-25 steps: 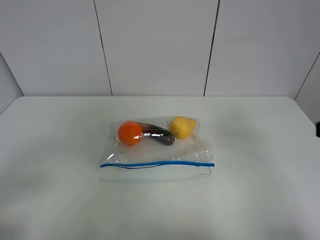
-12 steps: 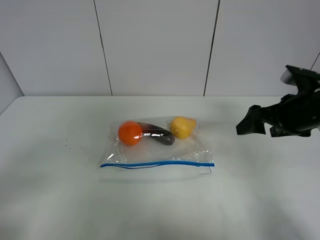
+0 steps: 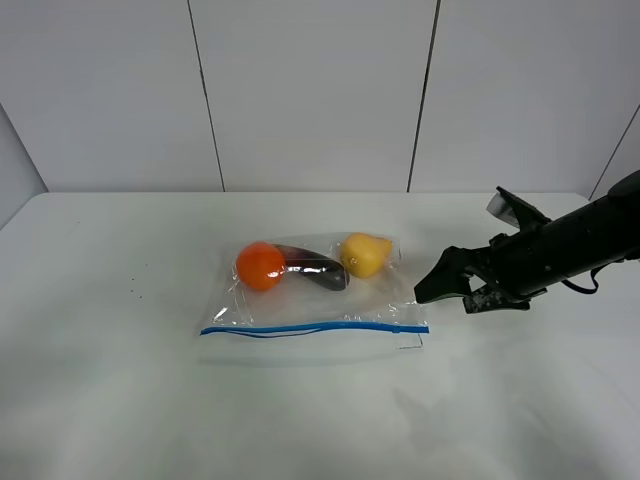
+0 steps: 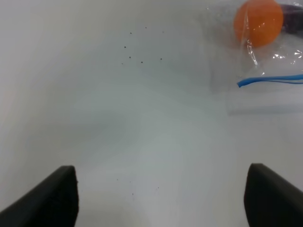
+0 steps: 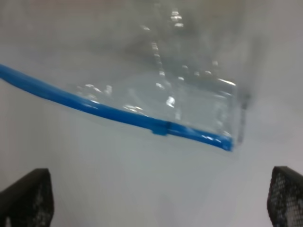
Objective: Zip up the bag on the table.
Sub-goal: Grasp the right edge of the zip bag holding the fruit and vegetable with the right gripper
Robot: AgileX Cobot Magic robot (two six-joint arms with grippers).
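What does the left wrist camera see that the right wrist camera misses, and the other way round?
Only the left wrist view: the orange fruit in the bag and tiny dark specks on the table. Only the right wrist view: a small blue tab on the seal strip near the bag's clear corner. Both: the bag, its blue strip, the white table, and each arm's own gripper, open: left gripper, right gripper.

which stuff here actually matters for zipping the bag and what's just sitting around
For the job:
bag, lying flat on the table
blue seal strip along its near edge
right gripper, open, beside the bag's right corner
left gripper, open, over the table

Just there:
orange fruit, dark purple fruit, yellow fruit inside the bag
dark specks on the table
wall panels behind
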